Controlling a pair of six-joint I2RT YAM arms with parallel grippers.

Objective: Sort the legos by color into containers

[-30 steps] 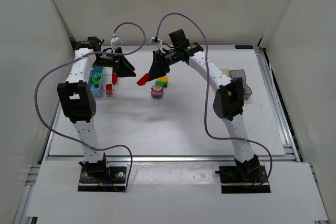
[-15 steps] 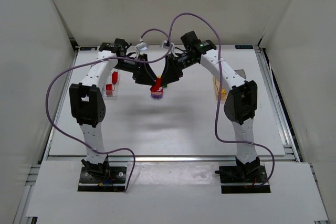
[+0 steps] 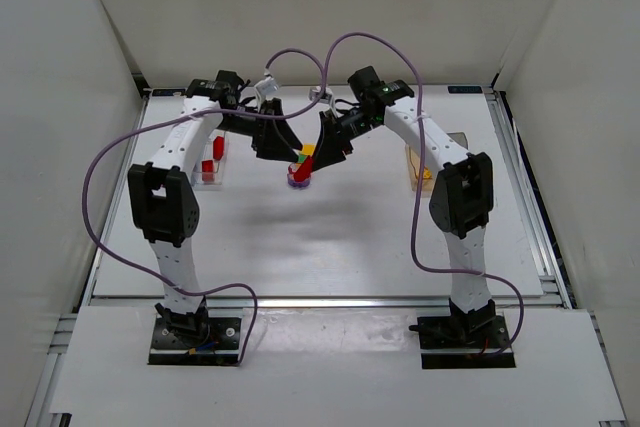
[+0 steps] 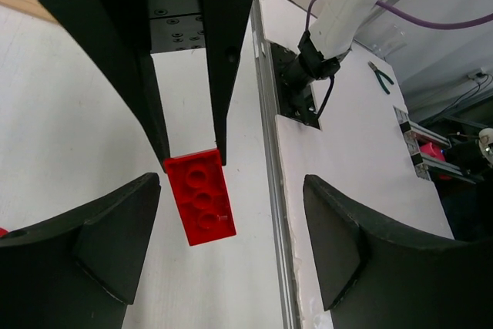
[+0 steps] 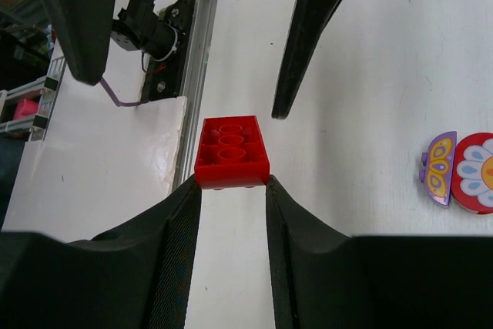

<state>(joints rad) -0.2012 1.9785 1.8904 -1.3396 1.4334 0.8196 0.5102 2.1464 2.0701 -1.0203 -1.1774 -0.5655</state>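
No text, brand or number can be read. A small sticker on the table's far edge, beyond the right end effector, is too small to read.

The top view overlooks the whole worktop from behind. The close wrist views face each other, sharing one red brick.

Seen from above, the clear container, at 9 o'clock of the red brick, is half hidden behind the left arm. The amber container, at 3 o'clock, is mostly behind the right arm. The flower-printed piece is cut by the right wrist view's 3 o'clock edge.
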